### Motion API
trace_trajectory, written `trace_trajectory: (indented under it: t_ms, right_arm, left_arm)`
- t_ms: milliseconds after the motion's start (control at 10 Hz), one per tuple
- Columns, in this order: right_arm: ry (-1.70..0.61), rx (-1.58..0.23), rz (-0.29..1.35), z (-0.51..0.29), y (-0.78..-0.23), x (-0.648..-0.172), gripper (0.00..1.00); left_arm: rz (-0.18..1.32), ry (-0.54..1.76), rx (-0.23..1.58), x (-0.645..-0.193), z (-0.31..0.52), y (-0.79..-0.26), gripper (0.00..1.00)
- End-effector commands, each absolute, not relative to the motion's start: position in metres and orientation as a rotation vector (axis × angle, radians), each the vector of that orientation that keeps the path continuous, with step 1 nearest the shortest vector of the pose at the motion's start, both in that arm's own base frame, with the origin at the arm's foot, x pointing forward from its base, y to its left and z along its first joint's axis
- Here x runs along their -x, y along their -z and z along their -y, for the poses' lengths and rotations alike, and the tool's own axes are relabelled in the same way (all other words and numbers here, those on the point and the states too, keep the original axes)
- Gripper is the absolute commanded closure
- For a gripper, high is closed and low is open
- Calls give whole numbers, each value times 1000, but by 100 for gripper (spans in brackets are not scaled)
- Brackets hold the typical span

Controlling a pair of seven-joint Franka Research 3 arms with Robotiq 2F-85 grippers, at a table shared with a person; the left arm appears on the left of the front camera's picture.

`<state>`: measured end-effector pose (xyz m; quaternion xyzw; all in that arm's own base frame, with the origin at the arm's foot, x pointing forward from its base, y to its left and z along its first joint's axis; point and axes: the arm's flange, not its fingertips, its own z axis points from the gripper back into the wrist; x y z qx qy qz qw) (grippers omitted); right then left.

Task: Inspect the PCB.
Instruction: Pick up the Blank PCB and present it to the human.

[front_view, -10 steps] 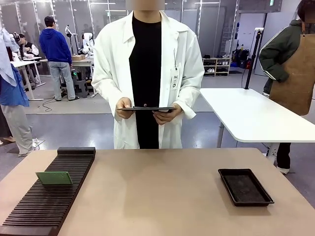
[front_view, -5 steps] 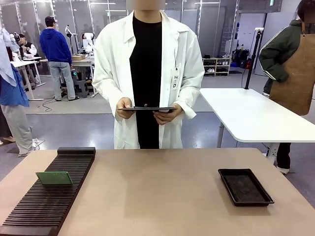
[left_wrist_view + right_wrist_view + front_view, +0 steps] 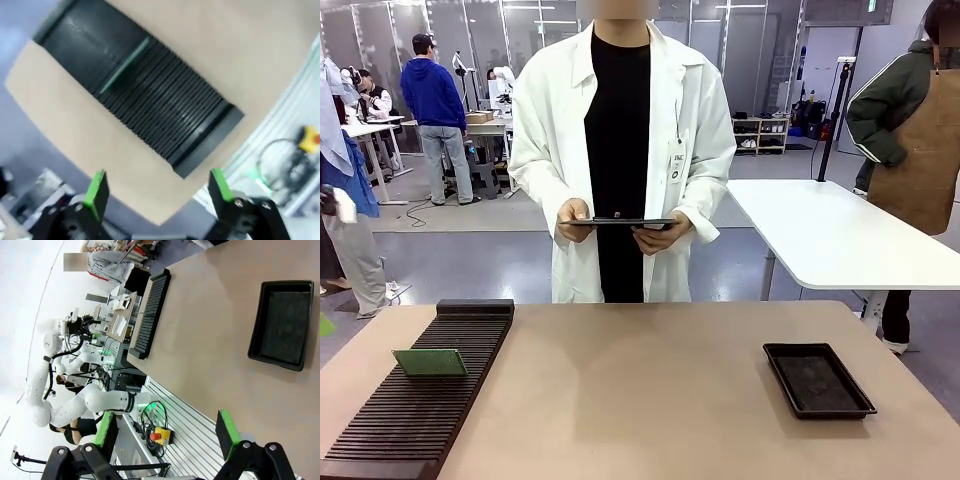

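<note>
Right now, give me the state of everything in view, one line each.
Slotted rack: flat on the table, one slot filled.
PCB: standing on edge in that slot, untouched.
Black tray: flat on the table.
Dark flat board: held level in the person's hands.
Left gripper: open, holding nothing.
Right gripper: open, holding nothing.

A slotted rack (image 3: 410,420) is sitting at the table's (image 3: 640,400) left, a black tray (image 3: 818,380) at its right. Beyond the table a white-coated person (image 3: 550,130) is holding a dark clipboard (image 3: 618,221).
</note>
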<state>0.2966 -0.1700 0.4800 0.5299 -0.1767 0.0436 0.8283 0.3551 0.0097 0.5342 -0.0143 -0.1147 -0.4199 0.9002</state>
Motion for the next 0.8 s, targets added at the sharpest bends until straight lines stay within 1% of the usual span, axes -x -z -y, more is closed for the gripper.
trace_trajectory:
  t_ms: [0, 200, 300, 400, 500, 700]
  right_arm:
    - [-109, -1128, 383, 171, -480, -296, 0]
    - [-109, -1128, 383, 171, -480, -296, 0]
    - [-109, -1128, 383, 171, -480, -296, 0]
    - [-109, -1128, 383, 171, -480, -296, 0]
    - [-109, -1128, 383, 171, -480, -296, 0]
    - [-109, -1128, 383, 171, -480, -296, 0]
  left_arm:
    - [176, 1001, -58, -373, 0, -521, 0]
    - [227, 1090, -149, -375, 20, -490, 0]
    - [249, 1083, -141, -375, 24, -483, 0]
    - [252, 1073, -68, -369, 26, -484, 0]
    - [185, 1085, -123, -377, 31, -493, 0]
    - [185, 1085, -123, -377, 31, -493, 0]
